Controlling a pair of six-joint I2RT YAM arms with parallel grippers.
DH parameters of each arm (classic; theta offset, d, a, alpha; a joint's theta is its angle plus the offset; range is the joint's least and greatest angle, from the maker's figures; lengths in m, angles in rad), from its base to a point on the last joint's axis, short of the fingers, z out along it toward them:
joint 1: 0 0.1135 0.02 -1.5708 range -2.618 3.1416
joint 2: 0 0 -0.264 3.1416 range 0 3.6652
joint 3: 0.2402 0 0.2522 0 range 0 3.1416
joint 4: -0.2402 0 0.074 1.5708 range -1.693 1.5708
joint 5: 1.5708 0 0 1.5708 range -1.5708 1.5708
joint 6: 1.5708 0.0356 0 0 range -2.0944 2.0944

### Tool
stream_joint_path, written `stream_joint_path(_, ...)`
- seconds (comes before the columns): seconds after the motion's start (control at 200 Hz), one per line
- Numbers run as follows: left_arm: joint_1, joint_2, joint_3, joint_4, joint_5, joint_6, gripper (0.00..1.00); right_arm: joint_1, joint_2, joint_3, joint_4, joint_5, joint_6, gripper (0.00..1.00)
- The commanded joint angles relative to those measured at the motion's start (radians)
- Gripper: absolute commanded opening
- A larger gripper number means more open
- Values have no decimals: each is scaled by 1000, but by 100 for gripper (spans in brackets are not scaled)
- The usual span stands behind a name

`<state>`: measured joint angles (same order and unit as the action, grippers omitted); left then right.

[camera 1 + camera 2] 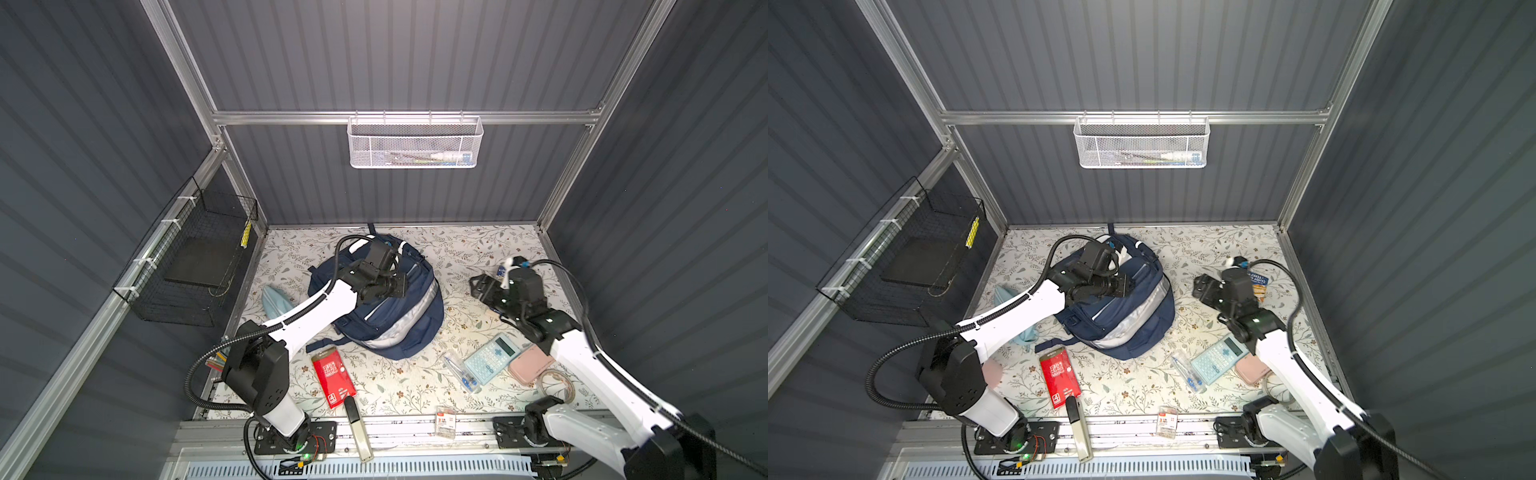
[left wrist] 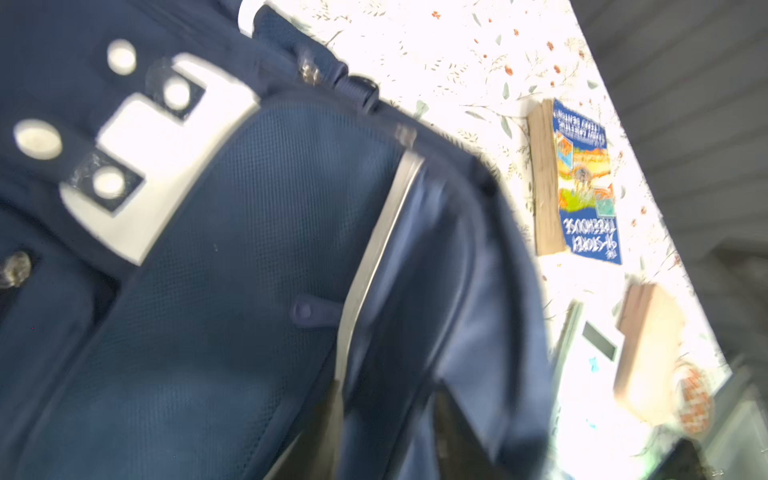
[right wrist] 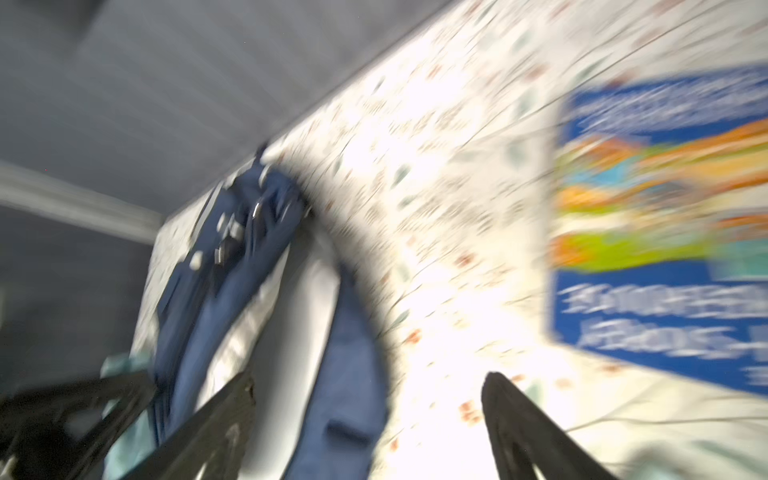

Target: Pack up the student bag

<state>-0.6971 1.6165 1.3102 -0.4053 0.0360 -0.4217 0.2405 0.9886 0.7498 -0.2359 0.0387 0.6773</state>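
Though both top views hide most of it behind the right arm, the blue paperback book [image 2: 586, 183] shows whole in the left wrist view, flat on the floral table [image 1: 415, 386], far right. That view alone catches the white dotted patch [image 2: 166, 166] on the student bag [image 1: 399, 328]. Bag lies front-up, left of table centre. Long axis runs far to near: top handle at far side, base near and slightly right. Left tool [image 1: 399, 284] over bag's upper front; partly open. Right tool [image 3: 370, 378], right of bag: blurred right wrist view shows fingers spread wide, nothing between.
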Motion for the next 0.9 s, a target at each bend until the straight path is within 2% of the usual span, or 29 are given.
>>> stream_joint_path(0.0, -51, 48, 68, 27, -54, 3, 63, -192, -28, -54, -113, -88, -108, 89)
stream_joint_path(0.09, -92, 95, 135, 60, -49, -1, 90, -372, 15, -56, -121, -205, -123, 91)
stream_joint_path(0.15, -120, 137, 165, 120, -21, -11, 100, -459, 63, -63, -95, -281, -137, 92)
stream_joint_path(0.37, -201, 391, 350, 282, 139, -42, 100, -616, 274, -36, -19, -352, -163, 93)
stream_joint_path(0.535, -217, 585, 472, 351, 202, -65, 99, -638, 415, 31, -39, -327, -212, 92)
stream_joint_path(0.635, -228, 699, 561, 364, 221, -64, 95, -639, 480, 73, -51, -317, -232, 92)
stream_joint_path(0.72, -237, 790, 644, 359, 245, -60, 87, -639, 516, 96, -49, -307, -250, 91)
stream_joint_path(0.896, -251, 919, 788, 293, 235, -51, 83, -639, 625, 168, -93, -324, -295, 86)
